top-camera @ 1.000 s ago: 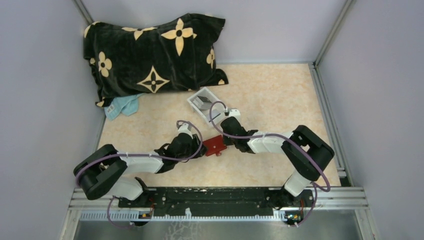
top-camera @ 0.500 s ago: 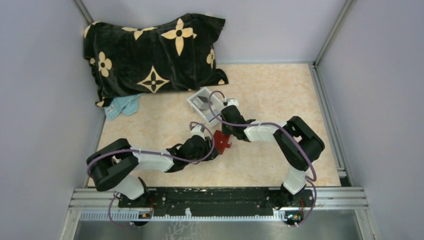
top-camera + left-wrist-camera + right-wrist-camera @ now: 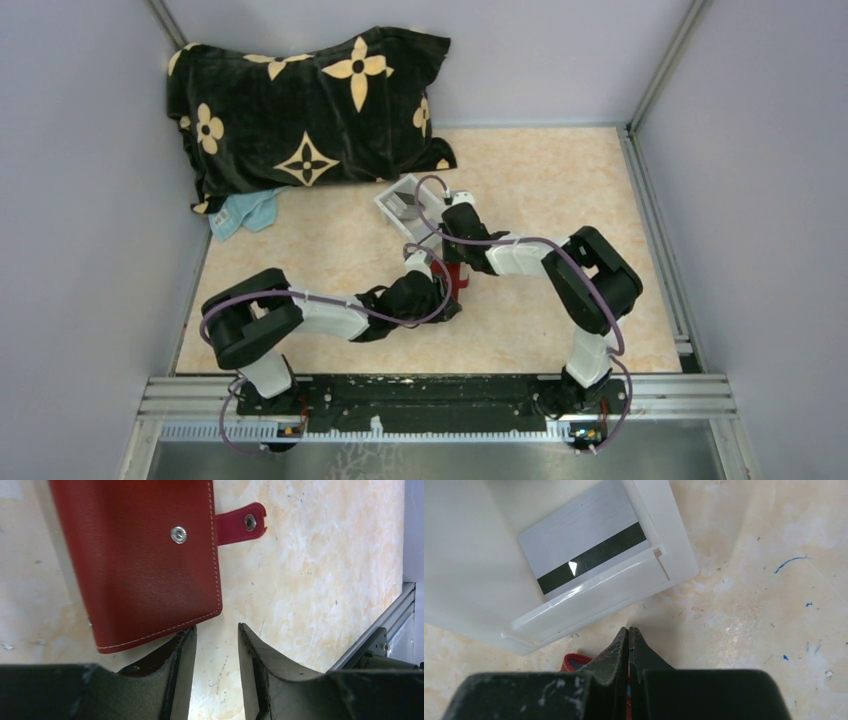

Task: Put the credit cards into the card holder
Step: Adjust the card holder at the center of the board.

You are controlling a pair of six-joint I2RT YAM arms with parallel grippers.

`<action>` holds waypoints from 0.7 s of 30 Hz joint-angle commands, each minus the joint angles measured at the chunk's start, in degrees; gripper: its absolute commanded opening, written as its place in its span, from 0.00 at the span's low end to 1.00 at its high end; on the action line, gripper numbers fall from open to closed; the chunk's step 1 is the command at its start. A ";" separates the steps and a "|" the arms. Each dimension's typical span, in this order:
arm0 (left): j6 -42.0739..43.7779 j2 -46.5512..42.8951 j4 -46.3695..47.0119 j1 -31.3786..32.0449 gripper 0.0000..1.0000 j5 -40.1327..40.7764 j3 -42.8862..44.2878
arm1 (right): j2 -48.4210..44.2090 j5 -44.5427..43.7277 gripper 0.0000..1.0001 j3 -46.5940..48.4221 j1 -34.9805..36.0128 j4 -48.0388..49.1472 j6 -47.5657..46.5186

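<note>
Robot lab cell: aluminium frame (image 3: 660,70), plain grey walls (image 3: 90,180), marbled tabletop (image 3: 560,180).

1. The card holder (image 3: 140,565) is showing its red outer face, with pale stitching running along the edge and a silver snap stud near one side.
2. A small red strap with a second snap is sticking out from that same side.
3. The holder is sitting near the middle of the tabletop (image 3: 560,200); whether it is lying flat or tilted, I cannot tell.
4. One of the credit cards (image 3: 579,540), silver-grey with a black stripe, is lying flat in the white tray (image 3: 669,535), close against its corner wall.
</note>
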State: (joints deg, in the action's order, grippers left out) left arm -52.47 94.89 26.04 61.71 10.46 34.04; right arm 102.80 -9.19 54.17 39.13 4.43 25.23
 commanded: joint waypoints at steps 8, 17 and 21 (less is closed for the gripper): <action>1.79 1.15 -12.48 3.00 0.50 1.41 2.22 | -6.18 -7.22 0.04 3.41 -1.51 -5.23 -3.82; 2.55 -7.59 -19.48 5.82 0.54 7.95 3.89 | -15.71 -14.25 0.37 1.94 -1.60 -9.21 -5.27; 3.18 -15.57 -23.62 7.40 0.55 12.62 2.48 | -22.92 -16.92 0.72 -1.76 -1.60 -8.45 -4.33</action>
State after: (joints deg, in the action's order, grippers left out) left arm -50.96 86.74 8.40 67.70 17.04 37.32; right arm 87.64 -21.39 54.65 37.95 -4.93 20.78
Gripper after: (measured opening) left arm 0.543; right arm 0.598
